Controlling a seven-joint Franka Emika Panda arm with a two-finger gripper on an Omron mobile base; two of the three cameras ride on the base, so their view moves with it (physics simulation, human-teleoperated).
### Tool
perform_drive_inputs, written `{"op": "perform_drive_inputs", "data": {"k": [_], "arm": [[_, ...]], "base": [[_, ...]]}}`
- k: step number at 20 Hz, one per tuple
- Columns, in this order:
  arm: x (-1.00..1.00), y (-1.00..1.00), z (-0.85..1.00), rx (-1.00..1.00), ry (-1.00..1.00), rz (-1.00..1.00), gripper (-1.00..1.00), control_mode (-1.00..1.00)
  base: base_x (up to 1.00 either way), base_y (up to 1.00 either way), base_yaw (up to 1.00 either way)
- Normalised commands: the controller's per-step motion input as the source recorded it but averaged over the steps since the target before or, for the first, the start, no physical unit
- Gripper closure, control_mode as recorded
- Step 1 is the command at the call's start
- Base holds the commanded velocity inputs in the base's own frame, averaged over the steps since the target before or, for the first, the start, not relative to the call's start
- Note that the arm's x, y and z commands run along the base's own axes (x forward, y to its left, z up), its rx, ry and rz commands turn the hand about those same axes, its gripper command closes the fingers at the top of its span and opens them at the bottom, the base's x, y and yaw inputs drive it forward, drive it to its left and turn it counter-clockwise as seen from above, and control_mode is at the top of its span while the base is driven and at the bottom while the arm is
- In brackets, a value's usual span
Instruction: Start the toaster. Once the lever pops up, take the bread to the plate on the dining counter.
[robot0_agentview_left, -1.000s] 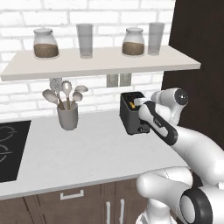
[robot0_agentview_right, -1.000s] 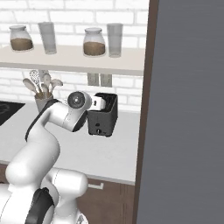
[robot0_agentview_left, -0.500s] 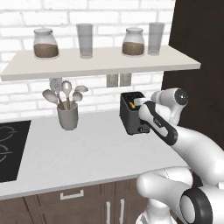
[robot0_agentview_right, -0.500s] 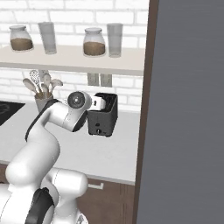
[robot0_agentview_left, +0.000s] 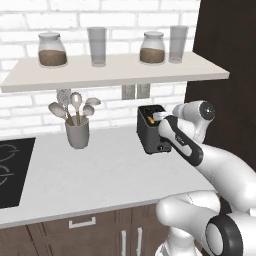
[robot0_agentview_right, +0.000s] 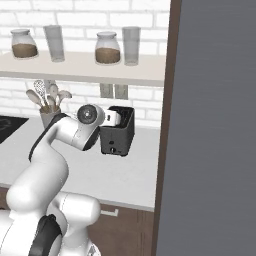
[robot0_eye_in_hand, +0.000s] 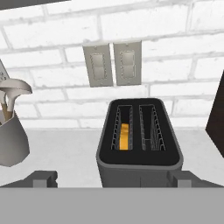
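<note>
The toaster (robot0_eye_in_hand: 139, 148) is dark grey, nearly black inside its slots, and the bread (robot0_eye_in_hand: 124, 136) in the left slot shows orange-yellow. The worktop (robot0_agentview_left: 100, 175) is plain pale grey-white. The wall (robot0_eye_in_hand: 175, 52) behind is white brick with light grey joints, carrying two beige-grey switch plates (robot0_eye_in_hand: 113, 64). The utensil pot (robot0_agentview_left: 77, 134) is light grey, its spoons (robot0_agentview_left: 75, 105) pale grey-beige. The jars (robot0_agentview_left: 52, 50) hold something brown. The cabinet fronts (robot0_agentview_left: 100, 235) are dark brown.

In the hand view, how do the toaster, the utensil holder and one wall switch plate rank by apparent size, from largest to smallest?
1. toaster, nearest the camera, so partly enlarged
2. utensil holder, cut off by the edge, so unsure
3. wall switch plate, smallest
</note>
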Motion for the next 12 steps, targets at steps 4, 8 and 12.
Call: {"op": "perform_drive_inputs", "data": {"k": [4, 8, 12], "arm": [[0.0, 0.0, 0.0, 0.0, 0.0, 0.0, -1.0, -1.0], [0.0, 0.0, 0.0, 0.0, 0.0, 0.0, -1.0, -1.0], [0.0, 0.0, 0.0, 0.0, 0.0, 0.0, -1.0, -1.0]], "base": [[0.0, 0.0, 0.0], [0.0, 0.0, 0.0], [0.0, 0.0, 0.0]]}}
